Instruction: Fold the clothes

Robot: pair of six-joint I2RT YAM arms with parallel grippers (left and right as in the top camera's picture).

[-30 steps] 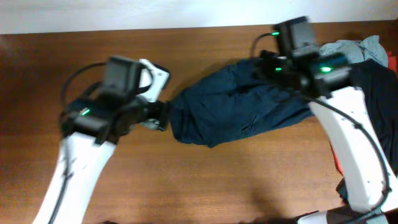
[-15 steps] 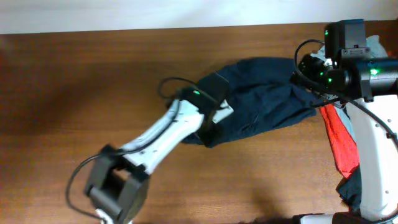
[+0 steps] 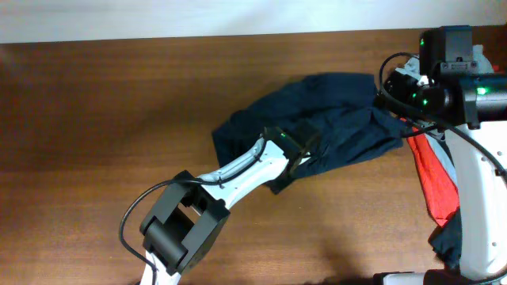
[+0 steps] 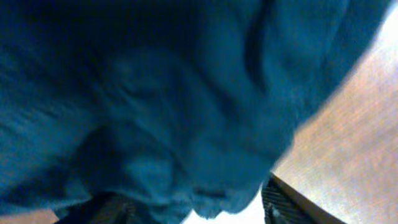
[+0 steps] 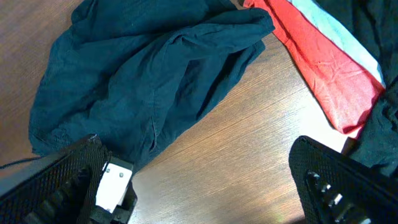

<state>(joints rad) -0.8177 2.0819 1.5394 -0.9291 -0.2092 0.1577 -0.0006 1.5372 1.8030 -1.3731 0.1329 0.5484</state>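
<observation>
a red shirt and a pale grey one are lying heaped at the table's right end, the red one just beside the navy shorts. the shorts are lying crumpled at mid-table, toward the far side. the left gripper is sitting on their near part; its fingers are standing partly apart with cloth bunching between them — whether they are pinching it, i cannot tell. the right gripper is hovering spread wide by the shorts' right end — holding nothing.
</observation>
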